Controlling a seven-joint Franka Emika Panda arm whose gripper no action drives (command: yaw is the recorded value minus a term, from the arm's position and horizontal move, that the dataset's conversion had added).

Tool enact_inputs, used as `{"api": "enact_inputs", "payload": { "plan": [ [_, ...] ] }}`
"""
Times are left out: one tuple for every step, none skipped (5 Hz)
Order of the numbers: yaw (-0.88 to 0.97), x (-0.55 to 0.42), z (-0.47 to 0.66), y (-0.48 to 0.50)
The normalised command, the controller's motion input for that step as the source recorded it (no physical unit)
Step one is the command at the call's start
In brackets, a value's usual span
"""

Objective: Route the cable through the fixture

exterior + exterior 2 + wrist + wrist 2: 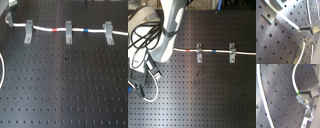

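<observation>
The white cable [47,28] runs across the far side of the board and passes under all three grey fixtures [68,31], with its red band [54,29] and blue band [86,30] between them. In the second exterior view two fixtures [199,52] show with the cable [220,51] through them; the arm hides the third. My gripper [149,82] hangs over the board at the second exterior view's lower left, close to a grey fixture. Its jaws have the white cable between them. Slack cable [293,79] curves close by a fingertip [300,95] in the second wrist view.
The black perforated board [70,85] fills both exterior views. A loop of slack cable [2,70] lies at the first exterior view's left edge. The arm's body and black hoses [150,35] cover the second exterior view's upper left.
</observation>
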Motion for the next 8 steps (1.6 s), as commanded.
{"api": "enact_inputs", "payload": {
  "plan": [
    [0.00, 0.376, -0.46, -0.154],
    [0.01, 0.420, -0.57, -0.158],
    [0.06, 0.365, -0.61, -0.165],
    [0.24, 0.455, -0.38, -0.099],
    [0.86, 0.090, -0.03, 0.143],
    [0.89, 0.097, 0.00, 0.117],
    [0.97, 0.006, 0.02, 0.013],
    [0.91, 0.029, 0.21, -0.011]
  ]
}}
